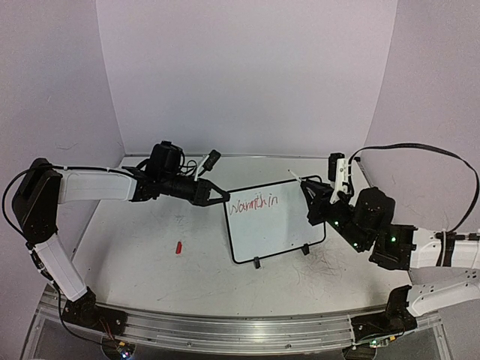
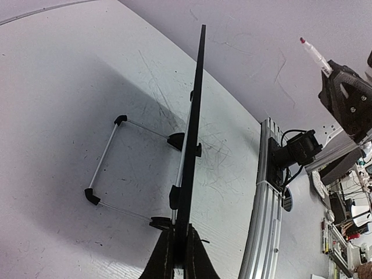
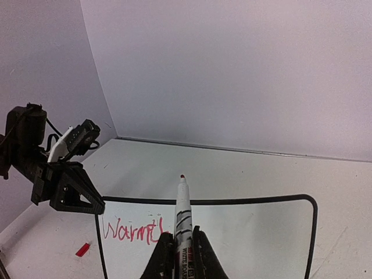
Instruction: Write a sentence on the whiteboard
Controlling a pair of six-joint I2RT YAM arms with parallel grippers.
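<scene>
**A:** Left side status?
**B:** My left gripper (image 1: 223, 196) is clamped on the left edge of the whiteboard (image 1: 277, 229), fingers pressed onto the frame. The board stands tilted near mid-table on its clip feet (image 1: 256, 262).
**A:** Right?
**B:** My right gripper (image 3: 180, 256) is pinching a marker (image 3: 183, 215). Its red tip is in the air off the board's upper right corner, not touching the surface.
**A:** Text?
**B:** The sentence (image 1: 253, 204) reads "Warmth in": red, one line, across the top of the board. From my right wrist the marker hides the end of it.
**A:** Anything else?
**B:** There's a small red piece (image 1: 178, 247) on the table (image 1: 150, 262), left of the board and apart from it.
</scene>
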